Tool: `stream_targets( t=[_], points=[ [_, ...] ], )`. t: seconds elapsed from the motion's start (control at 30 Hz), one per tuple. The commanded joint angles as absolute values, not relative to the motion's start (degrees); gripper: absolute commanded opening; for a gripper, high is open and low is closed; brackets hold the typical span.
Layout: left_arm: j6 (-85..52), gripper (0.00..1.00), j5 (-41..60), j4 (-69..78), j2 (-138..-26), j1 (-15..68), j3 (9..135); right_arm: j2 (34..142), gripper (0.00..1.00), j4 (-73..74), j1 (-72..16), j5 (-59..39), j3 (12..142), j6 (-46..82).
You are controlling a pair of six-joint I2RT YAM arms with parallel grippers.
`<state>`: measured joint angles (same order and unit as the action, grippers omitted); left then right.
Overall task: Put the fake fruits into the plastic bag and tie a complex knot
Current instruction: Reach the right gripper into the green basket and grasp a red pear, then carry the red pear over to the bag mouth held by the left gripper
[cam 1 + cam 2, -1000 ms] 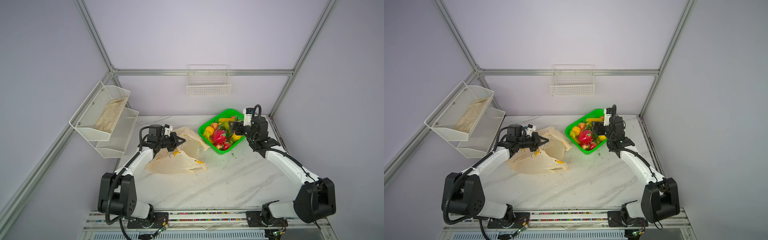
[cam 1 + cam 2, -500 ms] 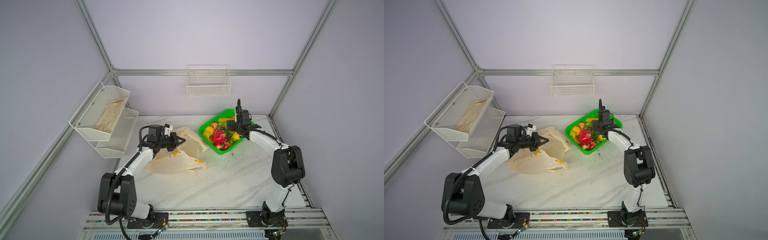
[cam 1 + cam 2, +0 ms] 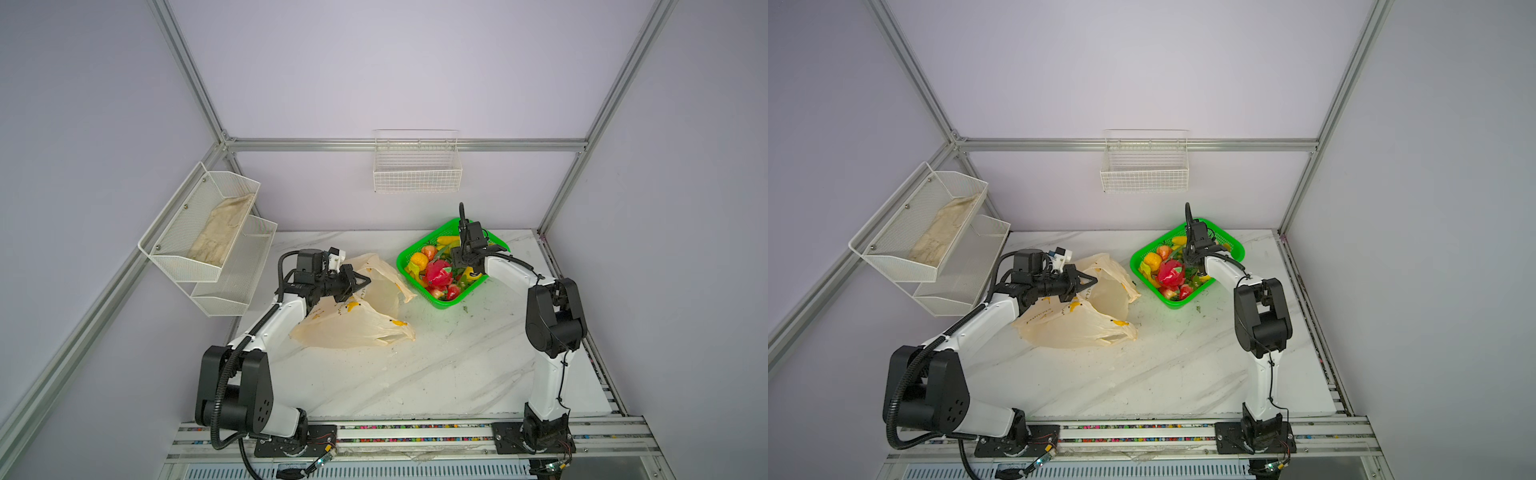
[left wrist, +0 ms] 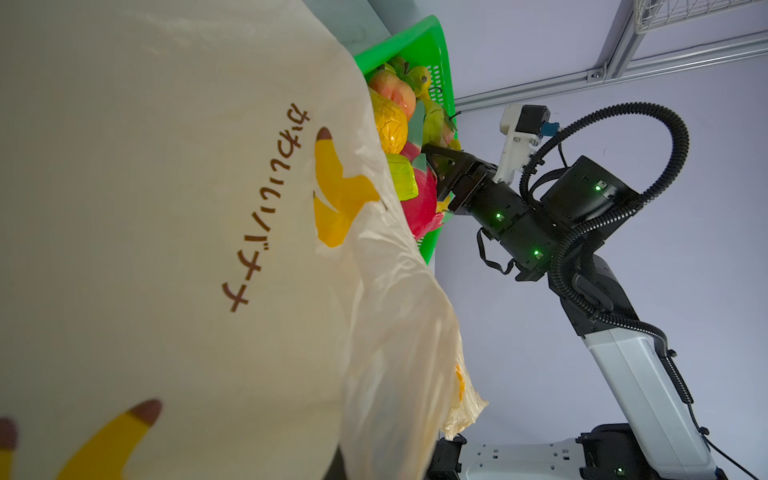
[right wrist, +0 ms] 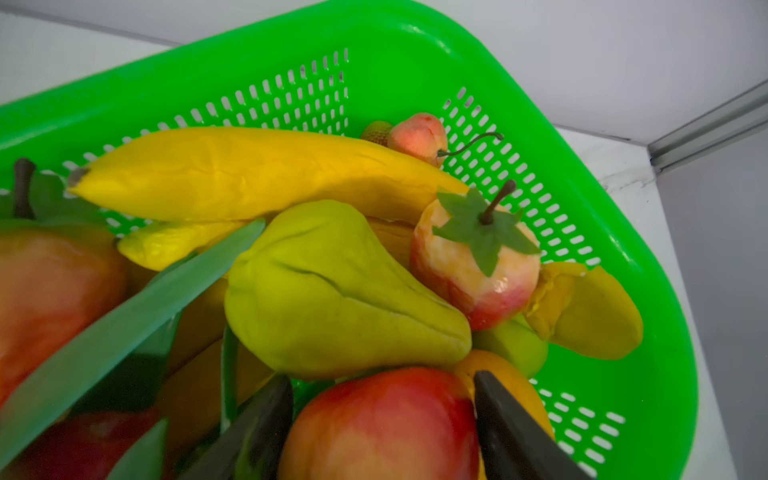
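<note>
Reaching deeper into green basket (image 5: 415,37) with right gripper (image 5: 376,395) than a second ago, that arm's elbow now folded up tall instead of lying low. Keeping left gripper (image 3: 360,282) and plastic bag (image 3: 353,328) exactly where they were.

Straddling a red-and-yellow apple (image 5: 374,440) with right jaws, part-wide, one dark finger each side, tips at or almost at its skin. Clamped or not, cannot tell. Pinching bag's upper edge with left jaws, fully closed, holding the mouth lifted off counter (image 3: 436,365) and turned toward basket.

Judging the step: picking the first fruit. Seeing nothing inside bag and no knot yet.

Key relation for the coming move:
- Finding the apple dead centre between right jaws, roundish, so no long axis to line up with.
- Noting banana (image 5: 249,174) lying crosswise just beyond the fingertips.
- Noting green pear-shaped fruit (image 5: 332,291) crowding in between banana and apple, likely to get nudged on the lift.
- Placing bag mouth well apart from right jaws, off toward left jaws, across a bare strip of counter.
- Rating right arm far nearer fake fruits (image 3: 436,272), with left arm tied up holding bag.

Counting:
- one bag
- one basket
- two arms
- about a dozen fruits showing in right wrist view, more possibly buried under the pile
- all of them in basket, none loose on counter
</note>
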<state>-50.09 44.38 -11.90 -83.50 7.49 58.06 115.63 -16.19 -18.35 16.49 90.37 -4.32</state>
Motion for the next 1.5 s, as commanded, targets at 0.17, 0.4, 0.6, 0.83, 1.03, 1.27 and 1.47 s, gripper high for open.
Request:
stream_targets(
  t=[0.17,0.4,0.6,0.83,1.03,1.27,1.47],
  points=[
    [-49.0,0.00,45.7,-10.6,-81.5,6.6,60.4,111.3,0.54,-17.0,-19.0,17.2,90.3,-5.2],
    [-49.0,0.00,45.8,-10.6,-81.5,6.5,60.3,98.4,0.48,-12.3,-19.0,5.8,83.3,-1.6],
    [-49.0,0.00,46.1,-10.5,-81.6,6.5,60.2,84.9,0.46,-5.2,-24.1,-14.4,71.9,0.3],
    [-49.0,0.00,46.5,-10.5,-81.5,6.5,60.4,79.0,0.46,1.6,-39.1,-30.5,65.5,-1.7],
    [-48.7,0.00,46.6,-10.5,-81.6,6.5,60.2,86.2,0.44,0.2,-44.5,-28.3,68.4,-2.7],
    [-48.7,0.00,47.4,-10.5,-81.6,6.6,60.5,91.2,0.41,-3.1,-46.5,-18.8,68.6,-2.8],
    [-48.7,0.00,49.1,-10.2,-81.6,8.1,61.0,93.1,0.39,-4.1,-46.5,-0.4,67.3,1.2]
  ],
)
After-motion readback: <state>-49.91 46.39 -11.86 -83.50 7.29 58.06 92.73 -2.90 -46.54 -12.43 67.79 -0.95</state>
